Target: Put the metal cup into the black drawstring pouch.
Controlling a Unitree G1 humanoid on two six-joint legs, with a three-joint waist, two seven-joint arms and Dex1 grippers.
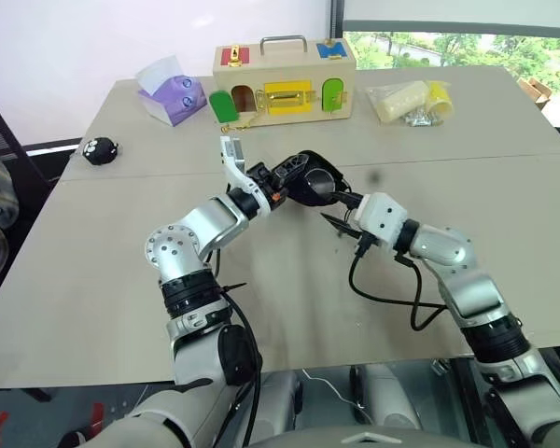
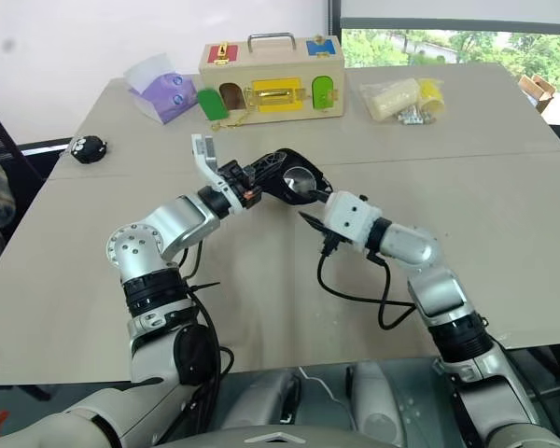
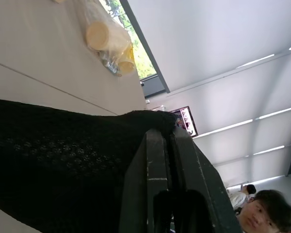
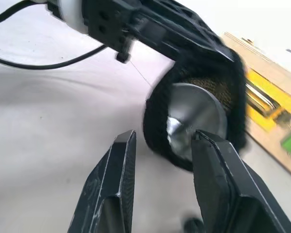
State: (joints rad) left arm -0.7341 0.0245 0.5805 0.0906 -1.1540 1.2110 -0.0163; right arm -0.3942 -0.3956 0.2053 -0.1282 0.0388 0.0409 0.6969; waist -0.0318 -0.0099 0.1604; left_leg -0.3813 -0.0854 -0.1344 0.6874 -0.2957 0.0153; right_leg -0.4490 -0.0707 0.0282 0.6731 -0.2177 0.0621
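**Cup sat in the pouch mouth, straight ahead of your parted right fingers.**

Your left gripper point(image 2: 235, 179) was clamped shut on the rim of the black drawstring pouch point(image 1: 310, 179), holding its mouth open above the table point(image 1: 93, 280) and facing your right arm. The metal cup point(image 4: 194, 119) lay inside that mouth, base toward your right gripper point(image 4: 165, 160), its long axis running roughly along that gripper's pointing line. Those fingers stood apart and empty, just short of the pouch, one in front of the cup's base, the other off to the side. Your right arm was the free one; judging from this, any further push would go straight along that axis, deeper into the pouch.
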